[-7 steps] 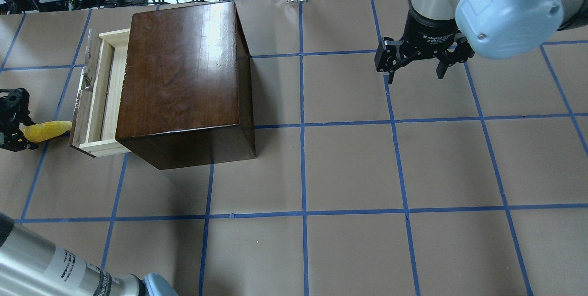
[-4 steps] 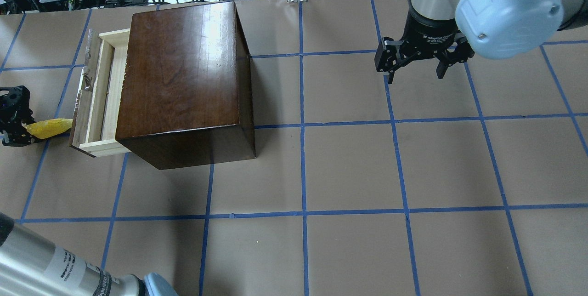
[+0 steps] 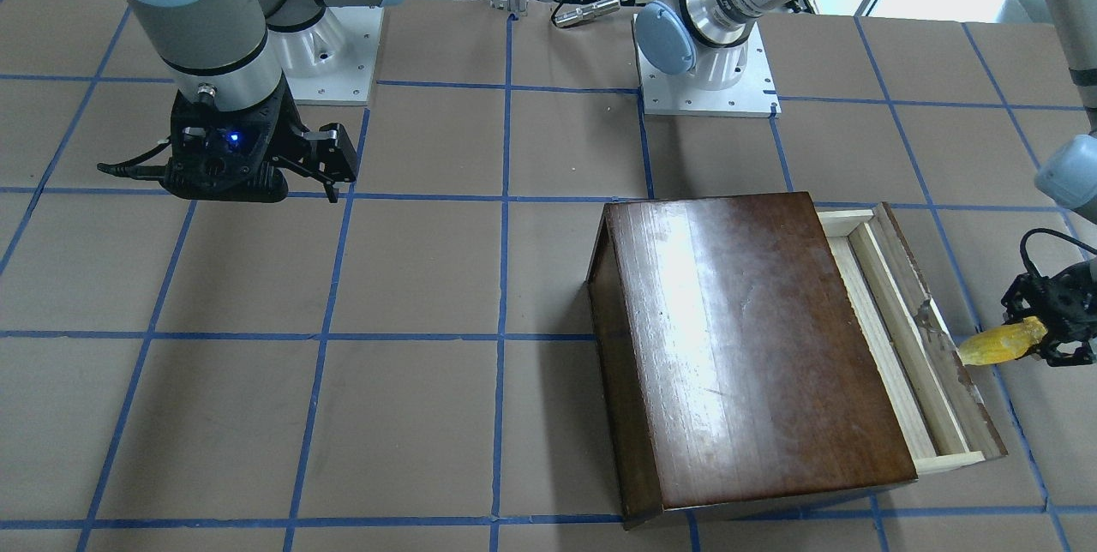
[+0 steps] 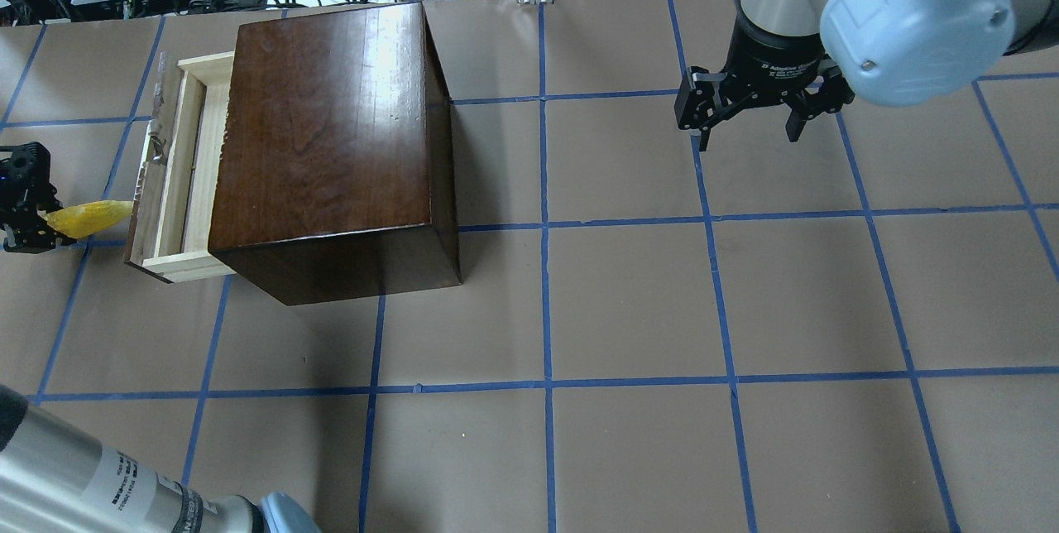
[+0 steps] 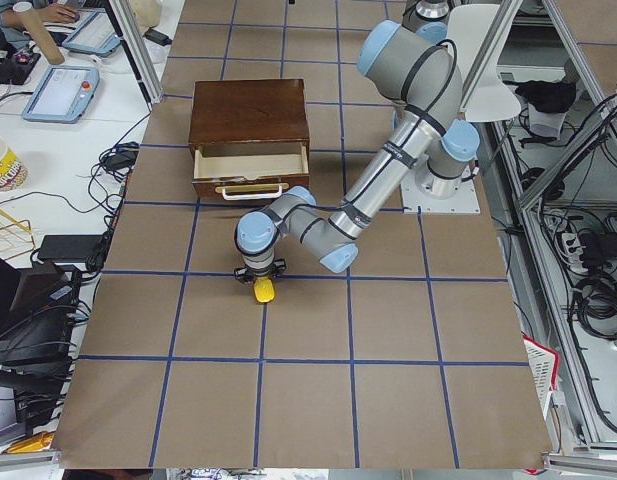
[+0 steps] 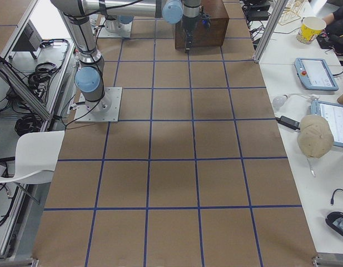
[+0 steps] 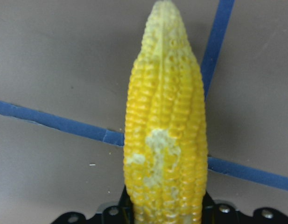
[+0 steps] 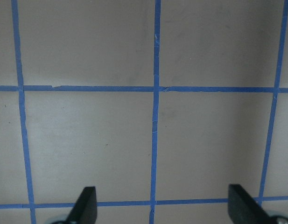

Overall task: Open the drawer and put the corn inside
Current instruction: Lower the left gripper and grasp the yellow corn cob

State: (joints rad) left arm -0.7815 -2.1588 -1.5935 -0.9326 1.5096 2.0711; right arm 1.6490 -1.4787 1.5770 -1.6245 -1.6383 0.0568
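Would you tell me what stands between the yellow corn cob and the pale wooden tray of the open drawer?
Only the drawer's dark scuffed front panel, as the overhead view shows; the yellow corn cob points at it from outside.

Four exterior views, two wrist close-ups

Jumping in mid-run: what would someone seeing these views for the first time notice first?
The glossy dark-brown box on the robot's left half of the table dominates, with its pale drawer pulled open. Beyond the drawer's front panel, the left gripper holds the bright yellow corn outside the drawer, pointed tip toward it. The right gripper hangs open over bare table, far off on the other side.
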